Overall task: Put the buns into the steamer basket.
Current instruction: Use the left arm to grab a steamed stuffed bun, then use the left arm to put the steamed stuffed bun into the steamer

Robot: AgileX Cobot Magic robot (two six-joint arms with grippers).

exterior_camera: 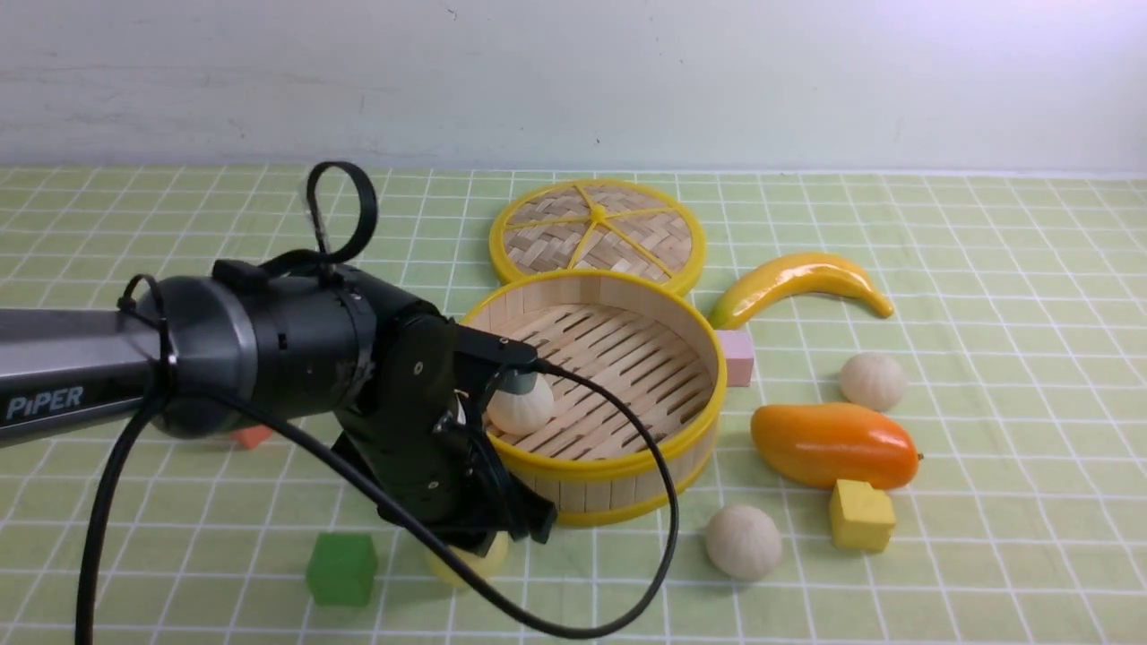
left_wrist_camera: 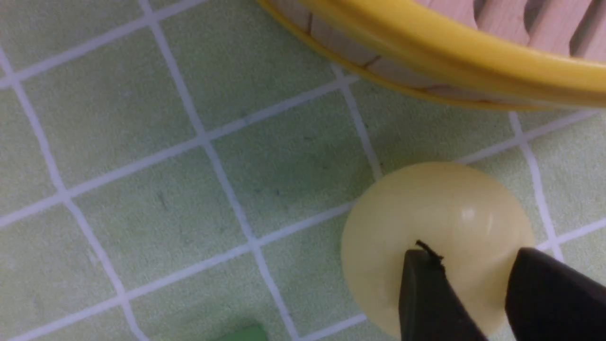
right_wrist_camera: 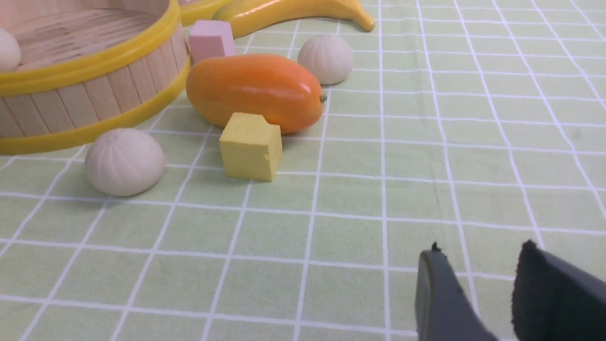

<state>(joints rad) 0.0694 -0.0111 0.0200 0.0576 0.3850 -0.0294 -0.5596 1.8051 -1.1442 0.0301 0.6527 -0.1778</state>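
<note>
Overhanging yellow bun [left_wrist_camera: 440, 222], seemingly dome-up: left pincer [left_wrist_camera: 473, 255].

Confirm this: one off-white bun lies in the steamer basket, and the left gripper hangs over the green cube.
Wrong in one point. The left wrist view shows the left gripper over the pale yellow bun, not the green cube, which sits apart from it. One off-white bun does lie in the steamer basket.

A pale, plain wall [exterior_camera: 717, 81] stands at the far side; the table [exterior_camera: 1030, 537] wears a light green cloth with white grid lines.
</note>
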